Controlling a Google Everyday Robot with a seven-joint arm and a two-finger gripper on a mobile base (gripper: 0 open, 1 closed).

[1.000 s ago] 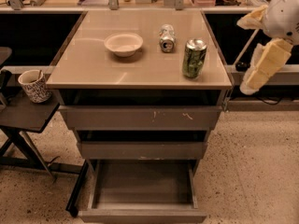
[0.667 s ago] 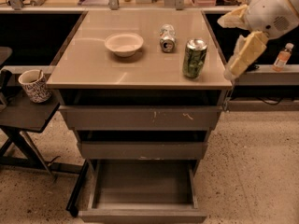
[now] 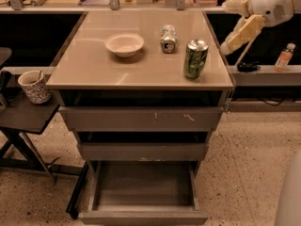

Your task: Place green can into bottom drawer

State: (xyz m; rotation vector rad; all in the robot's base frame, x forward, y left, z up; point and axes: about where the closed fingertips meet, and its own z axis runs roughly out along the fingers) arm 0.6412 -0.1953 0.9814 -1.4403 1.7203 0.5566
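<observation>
Standing up straight on the tabletop (image 3: 94, 65) is the green can (image 3: 195, 59), close to the right edge and near the front. Its silver top faces up. Nothing is touching it.

The tool (image 3: 225, 27) hangs in the upper right of the frame, past the right edge of the tabletop and higher up than the can. Its two pale fingers (image 3: 242, 33) are spread apart and hold nothing. It is near the can but not touching it.

A white bowl (image 3: 124, 44) sits near the middle of the tabletop. A silver can (image 3: 168, 38) is just right of the bowl and behind the green can.

At the bottom of the frame, the bottom drawer (image 3: 143, 187) is pulled far out, and its grey inside shows. Two thinner drawers sit above it, the top drawer (image 3: 141, 119) and the middle drawer (image 3: 141, 150), both with scratched fronts.

At the left, a patterned mug (image 3: 34, 86) stands on a dark side table (image 3: 23, 117). At the far right, a small bottle (image 3: 284, 57) stands on a ledge.
</observation>
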